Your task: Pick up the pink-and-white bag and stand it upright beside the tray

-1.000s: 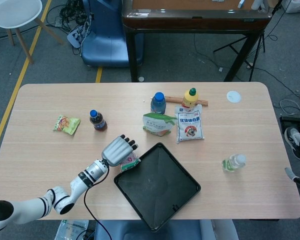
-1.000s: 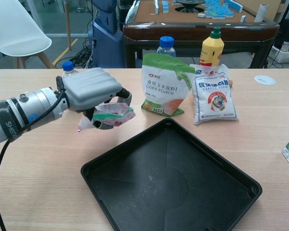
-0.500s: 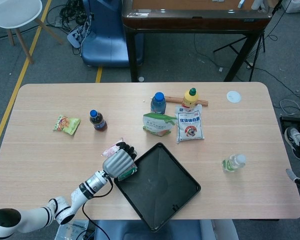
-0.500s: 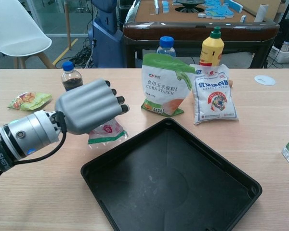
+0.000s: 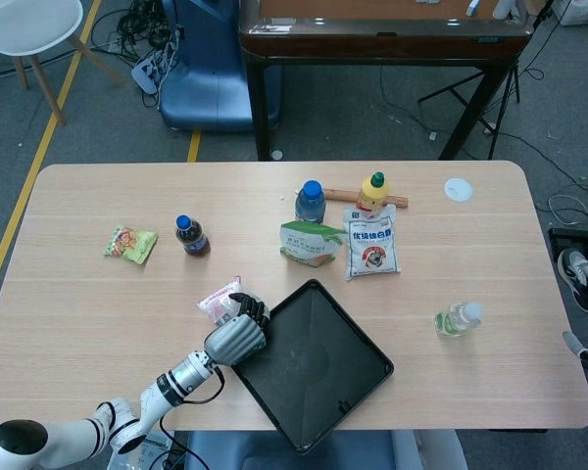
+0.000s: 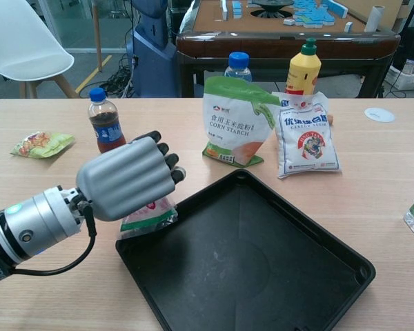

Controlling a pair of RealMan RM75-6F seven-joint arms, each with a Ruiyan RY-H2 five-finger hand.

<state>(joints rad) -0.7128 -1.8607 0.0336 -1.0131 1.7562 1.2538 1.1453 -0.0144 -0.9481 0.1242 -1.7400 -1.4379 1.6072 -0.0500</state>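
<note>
The wooden table (image 5: 98, 294) carries everything, and the largest thing on it is the black tray (image 5: 314, 367), set cornerwise near the near edge, a little right of centre. The left arm (image 5: 127, 416) comes up over the near edge towards the tray's left corner. Its left hand (image 6: 127, 178) hangs just beside that corner with the fingers (image 6: 167, 160) curled loosely forward — how hard they press cannot be told, but the pink-and-white bag is held in them. The right hand shows in neither view.

The pink-and-white bag (image 5: 220, 299) is held in the left hand at the tray's left edge, partly hidden behind the hand in the chest view; it seems to lean rather than lie flat, though how upright it is cannot be told.

Towards the far edge, behind the tray, stands a green-and-white corn starch bag (image 6: 233, 123), and just right of it a white bag with blue print (image 6: 309, 134) leans back. Behind these are a blue-capped water bottle (image 6: 239, 64) and a yellow squeeze bottle (image 6: 303, 65). A cola bottle (image 6: 105, 123) stands left of the starch bag, and a small green snack packet (image 6: 43, 143) lies nearer the left edge. A clear bottle (image 5: 458, 318) stands upright right of the tray — a white lid (image 5: 458, 189) rests near the far right corner.
</note>
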